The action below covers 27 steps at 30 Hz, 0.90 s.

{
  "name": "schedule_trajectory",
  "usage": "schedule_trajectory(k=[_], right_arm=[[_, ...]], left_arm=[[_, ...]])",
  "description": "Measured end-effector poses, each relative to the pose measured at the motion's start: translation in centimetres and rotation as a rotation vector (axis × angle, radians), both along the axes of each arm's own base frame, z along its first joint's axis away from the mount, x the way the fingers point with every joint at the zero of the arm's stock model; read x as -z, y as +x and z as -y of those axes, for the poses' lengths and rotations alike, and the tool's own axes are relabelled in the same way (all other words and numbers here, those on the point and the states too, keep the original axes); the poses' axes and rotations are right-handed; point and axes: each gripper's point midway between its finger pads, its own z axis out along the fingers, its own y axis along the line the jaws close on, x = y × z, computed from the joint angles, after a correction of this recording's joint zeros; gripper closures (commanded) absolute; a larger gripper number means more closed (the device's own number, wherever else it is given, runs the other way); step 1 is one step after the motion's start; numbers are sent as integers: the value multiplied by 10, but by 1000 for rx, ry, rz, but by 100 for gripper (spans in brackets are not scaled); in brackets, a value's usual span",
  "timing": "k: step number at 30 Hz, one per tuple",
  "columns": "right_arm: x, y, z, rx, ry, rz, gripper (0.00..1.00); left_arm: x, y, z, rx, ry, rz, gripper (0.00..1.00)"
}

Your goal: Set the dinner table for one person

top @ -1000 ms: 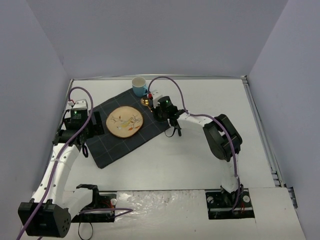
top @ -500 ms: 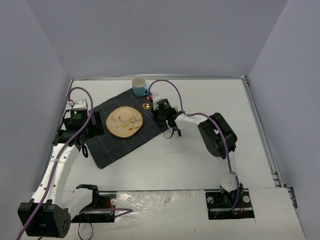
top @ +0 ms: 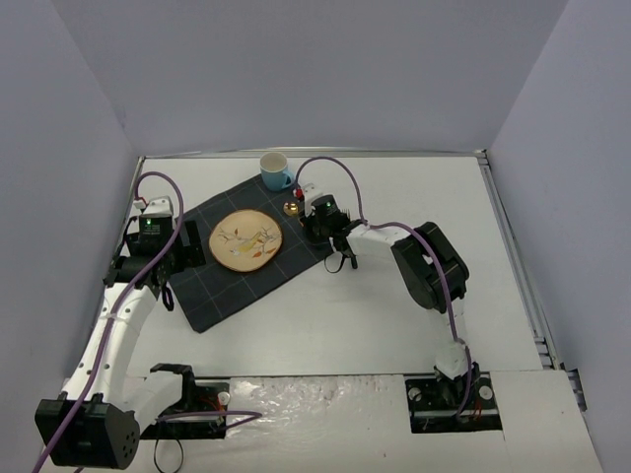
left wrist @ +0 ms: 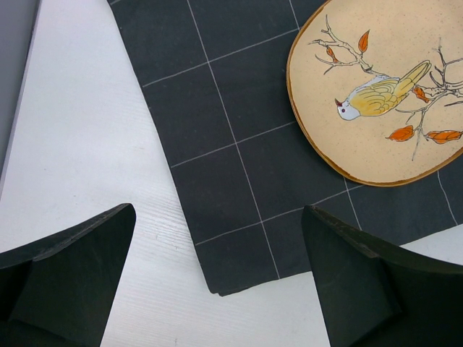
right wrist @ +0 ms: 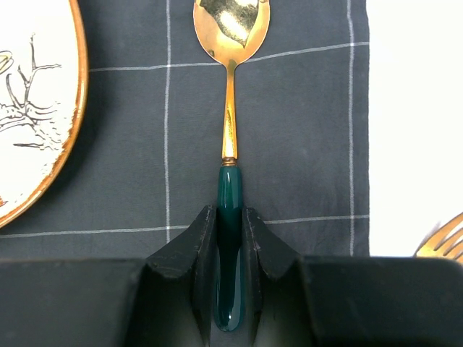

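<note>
Right gripper (right wrist: 230,217) is pinched tight on the dark green handle of the gold spoon (right wrist: 230,123), bowl pointing away. The spoon sits over the grey placemat (left wrist: 239,108), between the bird plate (left wrist: 376,101) and the placemat's right edge. Gold fork tines (right wrist: 443,242) peek in on bare white just past that edge. Left gripper (left wrist: 218,217) hangs spread wide, holding nothing, above the placemat's left corner. Blue cup (top: 274,169) at its far corner. The white dinner table (top: 394,305) carries it all, placemat on its far-left part
</note>
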Motion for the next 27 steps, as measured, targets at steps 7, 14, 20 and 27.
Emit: schedule_trajectory(k=[7, 14, 20, 27], right_arm=[[-1, 3, 15, 33, -13, 5, 100], [-1, 3, 20, 32, -28, 10, 100], [-1, 2, 19, -13, -51, 24, 100], [0, 1, 18, -62, -68, 36, 95]], left_arm=[[0, 0, 0, 0, 0, 0, 3], [0, 0, 0, 0, 0, 0, 3], [0, 0, 0, 0, 0, 0, 3], [0, 0, 0, 0, 0, 0, 3]])
